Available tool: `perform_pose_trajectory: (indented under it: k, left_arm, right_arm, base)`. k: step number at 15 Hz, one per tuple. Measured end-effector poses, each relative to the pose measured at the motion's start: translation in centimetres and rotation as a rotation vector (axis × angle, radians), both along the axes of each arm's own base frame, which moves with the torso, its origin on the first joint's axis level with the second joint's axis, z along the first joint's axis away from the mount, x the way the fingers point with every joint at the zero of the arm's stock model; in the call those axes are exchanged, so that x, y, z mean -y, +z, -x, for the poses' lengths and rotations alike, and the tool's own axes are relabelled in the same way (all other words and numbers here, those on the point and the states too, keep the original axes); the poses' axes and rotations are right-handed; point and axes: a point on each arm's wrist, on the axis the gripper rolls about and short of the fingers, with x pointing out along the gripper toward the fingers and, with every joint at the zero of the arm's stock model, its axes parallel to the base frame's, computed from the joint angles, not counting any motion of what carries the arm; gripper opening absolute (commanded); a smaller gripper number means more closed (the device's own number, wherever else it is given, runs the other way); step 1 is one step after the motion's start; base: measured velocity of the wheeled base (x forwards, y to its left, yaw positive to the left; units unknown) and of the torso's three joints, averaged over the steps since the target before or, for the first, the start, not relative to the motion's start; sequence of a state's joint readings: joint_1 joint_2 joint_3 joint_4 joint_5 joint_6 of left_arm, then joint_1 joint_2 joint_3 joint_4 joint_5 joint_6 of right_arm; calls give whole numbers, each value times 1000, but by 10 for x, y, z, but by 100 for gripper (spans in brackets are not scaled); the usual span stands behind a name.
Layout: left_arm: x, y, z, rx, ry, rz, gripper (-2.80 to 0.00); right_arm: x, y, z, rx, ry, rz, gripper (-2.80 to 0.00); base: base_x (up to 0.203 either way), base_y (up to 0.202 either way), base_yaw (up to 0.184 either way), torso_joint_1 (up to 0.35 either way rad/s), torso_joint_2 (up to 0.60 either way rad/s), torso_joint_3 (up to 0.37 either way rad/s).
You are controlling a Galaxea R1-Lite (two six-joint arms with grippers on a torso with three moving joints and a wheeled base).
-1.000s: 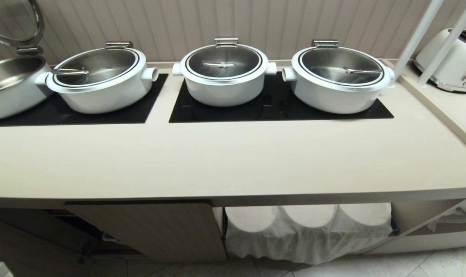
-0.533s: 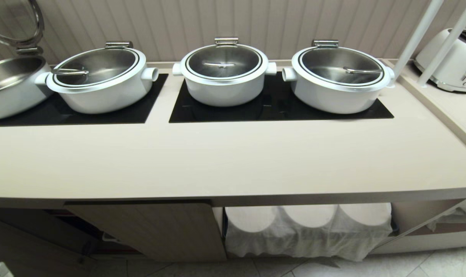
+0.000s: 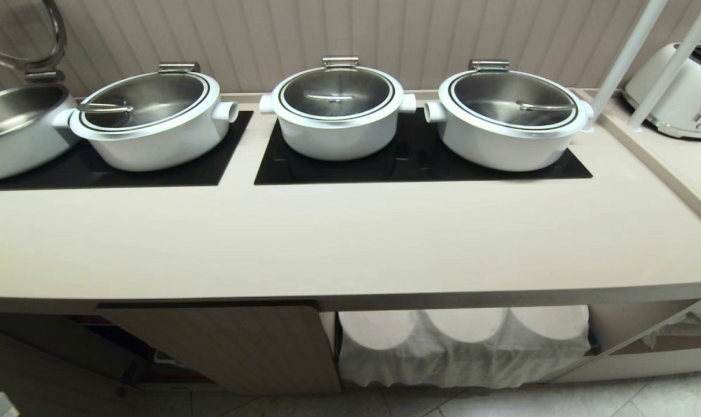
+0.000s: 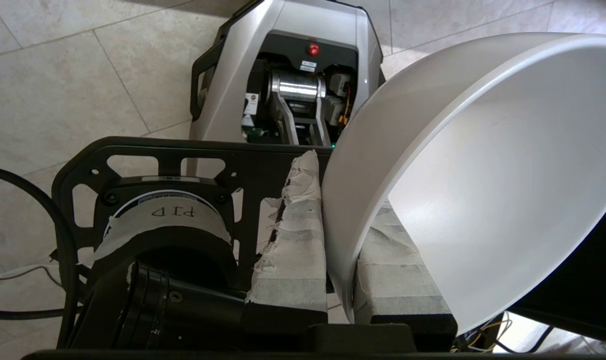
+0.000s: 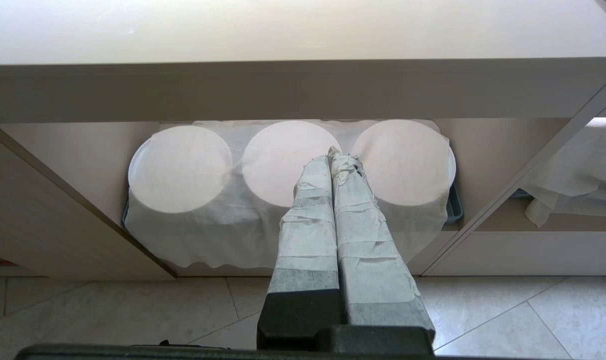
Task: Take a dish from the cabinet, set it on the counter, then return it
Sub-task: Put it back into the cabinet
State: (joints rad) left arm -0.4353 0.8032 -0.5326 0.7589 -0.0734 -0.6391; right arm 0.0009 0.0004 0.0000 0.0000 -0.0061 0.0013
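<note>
White bowl (image 4: 483,165) sits clamped by its rim in my left jaws (image 4: 340,270), tilted low above the floor (image 4: 57,75) and beneath the bench's (image 3: 350,243) front edge, so it goes upward; right jaws (image 5: 333,160) together, parked facing the cabinet (image 5: 57,225)

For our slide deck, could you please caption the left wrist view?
Left tool pinches the wall of the white dish, tilted on its side above the tiled floor and the robot's base.

Three lidded pots (image 3: 338,113) stand in a row on hob panels (image 3: 422,165) at the counter's (image 3: 350,243) far side; a toaster (image 3: 683,92) stands far right.
</note>
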Motion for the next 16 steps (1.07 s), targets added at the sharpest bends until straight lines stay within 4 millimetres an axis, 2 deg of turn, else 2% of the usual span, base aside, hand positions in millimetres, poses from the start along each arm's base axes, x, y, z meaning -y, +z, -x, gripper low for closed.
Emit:
perform_pose_trajectory:
  k: [14, 16]
  left_arm:
    - [-2, -1, 4, 8, -1, 7, -280]
    - [-2, -1, 4, 11, 0, 9, -280]
  right_arm:
    - [0, 0, 0, 0, 0, -1, -280]
    - [0, 0, 0, 0, 0, -2, -280]
  base:
    - [0, 0, 0, 0, 0, 0]
    - [-1, 126, 1, 0, 2, 2]
